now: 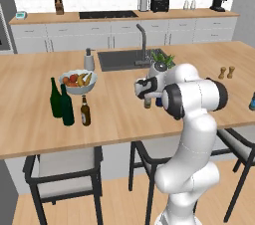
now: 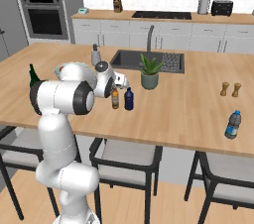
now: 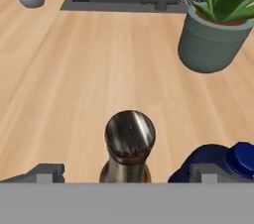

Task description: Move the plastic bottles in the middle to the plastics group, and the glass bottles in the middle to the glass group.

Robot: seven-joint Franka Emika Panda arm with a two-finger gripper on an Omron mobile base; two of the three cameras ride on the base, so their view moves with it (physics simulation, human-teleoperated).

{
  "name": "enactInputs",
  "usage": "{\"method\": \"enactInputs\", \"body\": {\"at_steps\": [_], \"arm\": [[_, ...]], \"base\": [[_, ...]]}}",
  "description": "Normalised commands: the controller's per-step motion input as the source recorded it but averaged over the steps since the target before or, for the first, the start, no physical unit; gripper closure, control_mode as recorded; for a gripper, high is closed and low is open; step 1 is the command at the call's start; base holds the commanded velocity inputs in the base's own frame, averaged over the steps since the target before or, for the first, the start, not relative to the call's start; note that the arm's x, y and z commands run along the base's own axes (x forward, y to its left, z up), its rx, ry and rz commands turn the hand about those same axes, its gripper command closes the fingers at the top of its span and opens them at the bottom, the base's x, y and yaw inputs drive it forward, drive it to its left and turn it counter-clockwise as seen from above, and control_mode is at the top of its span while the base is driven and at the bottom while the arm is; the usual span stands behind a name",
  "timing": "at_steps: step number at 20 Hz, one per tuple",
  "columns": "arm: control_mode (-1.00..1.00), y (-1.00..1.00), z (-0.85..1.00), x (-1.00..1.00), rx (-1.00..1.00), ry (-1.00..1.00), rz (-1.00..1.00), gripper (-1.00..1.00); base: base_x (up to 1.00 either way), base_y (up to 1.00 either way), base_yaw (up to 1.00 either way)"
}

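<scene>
My gripper [image 3: 128, 173] is open above the lighter tan-brown glass bottle [image 3: 129, 141], one fingertip [image 3: 47, 173] on each side of its metal cap and neither touching. The same bottle [image 2: 115, 99] stands beside the squat dark blue plastic bottle [image 2: 129, 99] in the middle of the island, under my hand [image 2: 115, 87]. The dark amber glass bottle [image 1: 85, 112] stands next to the glass group, two tall green wine bottles [image 1: 62, 102], at the left. The plastics group's blue bottle [image 2: 232, 125] stands far right near the front edge.
A potted plant [image 2: 149, 74] sits just behind the middle bottles, with the sink [image 2: 130, 59] and faucet beyond. A fruit bowl [image 1: 77, 80] and grey soap dispenser [image 1: 89, 60] lie left. Salt and pepper shakers [image 2: 230, 89] stand right. Stools line the island's front.
</scene>
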Motion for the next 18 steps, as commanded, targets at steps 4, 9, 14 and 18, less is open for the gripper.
{"method": "enactInputs", "body": {"at_steps": [4, 9, 14, 18], "arm": [[-1.0, -0.01, -0.12, 0.17, 0.0, 0.0, 0.02, -1.0], [-1.0, -0.03, -0.11, 0.16, 0.0, 0.0, 0.01, -1.0], [-1.0, -0.01, -0.07, 0.13, 0.0, 0.0, 0.01, -1.0], [-1.0, 0.0, -0.05, 0.0, 0.0, -0.03, 0.01, 1.0]], "base": [[0.0, 0.0, 0.0], [0.0, 0.0, 0.0], [0.0, 0.0, 0.0], [0.0, 0.0, 0.0]]}}
